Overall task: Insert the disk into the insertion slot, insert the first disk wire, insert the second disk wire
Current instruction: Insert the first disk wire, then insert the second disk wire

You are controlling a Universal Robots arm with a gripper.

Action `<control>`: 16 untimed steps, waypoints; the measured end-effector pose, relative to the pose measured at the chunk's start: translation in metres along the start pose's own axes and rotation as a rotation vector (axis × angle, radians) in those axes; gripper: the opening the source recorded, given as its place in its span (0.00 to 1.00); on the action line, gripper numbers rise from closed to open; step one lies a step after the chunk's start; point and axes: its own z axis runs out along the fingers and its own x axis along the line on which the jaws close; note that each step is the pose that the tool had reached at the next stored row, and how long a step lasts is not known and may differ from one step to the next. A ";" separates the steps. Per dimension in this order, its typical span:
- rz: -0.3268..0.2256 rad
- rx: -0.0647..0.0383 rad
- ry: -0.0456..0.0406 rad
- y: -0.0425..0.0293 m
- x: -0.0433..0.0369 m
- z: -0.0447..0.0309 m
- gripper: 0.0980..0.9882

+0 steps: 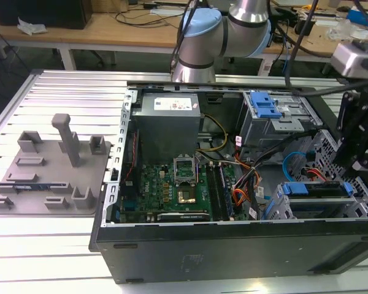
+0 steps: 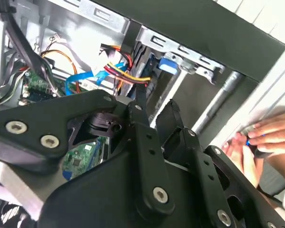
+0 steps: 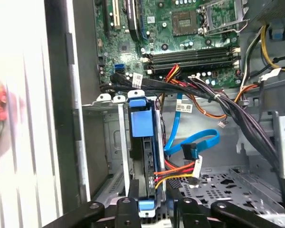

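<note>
Fingers (image 2: 141, 133) of my gripper (image 2: 154, 113) stand spread apart and pinch nothing; I see them touching nothing; they hang near the disk (image 3: 143, 137), which sits in the insertion slot (image 3: 115, 142) at a corner of the computer case (image 1: 233, 245); the second disk wire (image 3: 199, 141) loops just beside the disk; a hand (image 2: 263, 137) rests outside the case wall.

From where I stand I count one open black metal computer case (image 1: 233, 251), one green motherboard (image 1: 165, 190), one grey box-shaped power supply (image 1: 168, 125), two grey metal drive cages, the upper cage (image 1: 257, 130) and the lower cage (image 1: 281, 208), one thin light-blue flat cable (image 3: 192, 142), and one grey moulded fixture plate (image 1: 46, 177) at the exterior view's left.
</note>
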 end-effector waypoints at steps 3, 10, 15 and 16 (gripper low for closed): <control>0.000 0.000 0.0008 0.0000 0.0000 -0.0002 0.30; 0.000 0.000 0.0025 0.0000 0.0000 -0.0002 0.30; 0.000 0.000 0.0040 0.0000 0.0000 -0.0003 0.30; 0.000 0.000 0.0041 0.0000 0.0000 -0.0003 0.30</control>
